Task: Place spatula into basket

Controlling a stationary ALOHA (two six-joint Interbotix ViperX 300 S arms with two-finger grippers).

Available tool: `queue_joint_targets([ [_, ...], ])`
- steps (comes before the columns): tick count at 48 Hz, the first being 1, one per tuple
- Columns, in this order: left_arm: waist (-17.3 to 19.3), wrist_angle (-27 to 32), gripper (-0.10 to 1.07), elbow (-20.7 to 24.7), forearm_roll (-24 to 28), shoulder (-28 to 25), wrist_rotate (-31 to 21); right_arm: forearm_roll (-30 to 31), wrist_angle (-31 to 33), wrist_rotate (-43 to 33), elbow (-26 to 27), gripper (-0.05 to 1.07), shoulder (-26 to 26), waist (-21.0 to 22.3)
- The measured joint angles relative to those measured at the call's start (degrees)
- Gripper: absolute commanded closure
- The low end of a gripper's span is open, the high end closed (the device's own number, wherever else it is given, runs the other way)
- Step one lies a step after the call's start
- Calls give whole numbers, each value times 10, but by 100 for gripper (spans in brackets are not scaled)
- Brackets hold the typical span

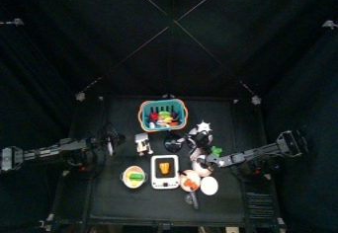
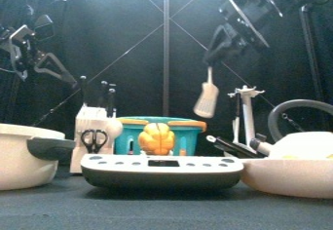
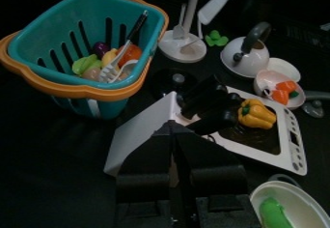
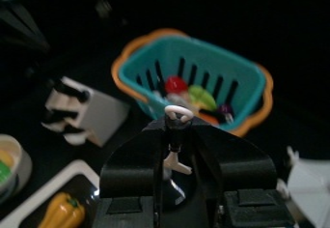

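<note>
One spatula (image 2: 207, 95) hangs in the air, pinched by its handle between the jaws of the right claw (image 4: 173, 145), pale blade downward. In the front view the blade is well above the table, higher than the rim of the single basket (image 2: 182, 129) and off toward that rim's right end, touching nothing below. From the right wrist, the spatula's pale end (image 4: 175, 124) shows just past the jaw tips, with the basket (image 4: 194, 77) beyond it and apart from it; whether the blade is straight over the opening cannot be told. The basket (image 1: 164, 112) is teal with an orange rim, sits at the back middle of the table, and already holds a few small coloured things. The left arm (image 1: 79, 153) rests at the left side of the table, and I cannot tell how its jaws stand. Counted otherwise: one scale (image 2: 163, 168) at the front middle, carrying one yellow pepper (image 2: 158, 138); one white knife block (image 2: 93, 127) left of the basket; two bowls, one (image 2: 26, 154) at the front left and one (image 2: 293, 166) at the front right; and one white rack (image 1: 201, 130) beside the basket on its right.
</note>
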State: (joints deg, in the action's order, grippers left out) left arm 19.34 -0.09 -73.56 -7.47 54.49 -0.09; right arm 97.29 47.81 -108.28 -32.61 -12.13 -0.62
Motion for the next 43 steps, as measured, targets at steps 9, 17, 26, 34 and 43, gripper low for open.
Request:
queue_joint_targets([
  [9, 2, 0, 61, -1, 0, 0, 0, 3, -8, 0, 128, 35, 163, 98],
  [17, 3, 1, 61, -3, 0, 1, 0, -71, -77, 0, 164, 10, 219, 135],
  [26, 3, 1, 61, -3, 0, 1, 0, -55, -57, 2, 110, 10, 127, 134],
  [34, 4, 1, 61, -4, 0, 0, 0, -50, -36, 7, 32, 10, 20, 103],
  [43, 4, 1, 61, -4, 0, 0, 0, -140, -1, 3, -54, 10, -72, -41],
])
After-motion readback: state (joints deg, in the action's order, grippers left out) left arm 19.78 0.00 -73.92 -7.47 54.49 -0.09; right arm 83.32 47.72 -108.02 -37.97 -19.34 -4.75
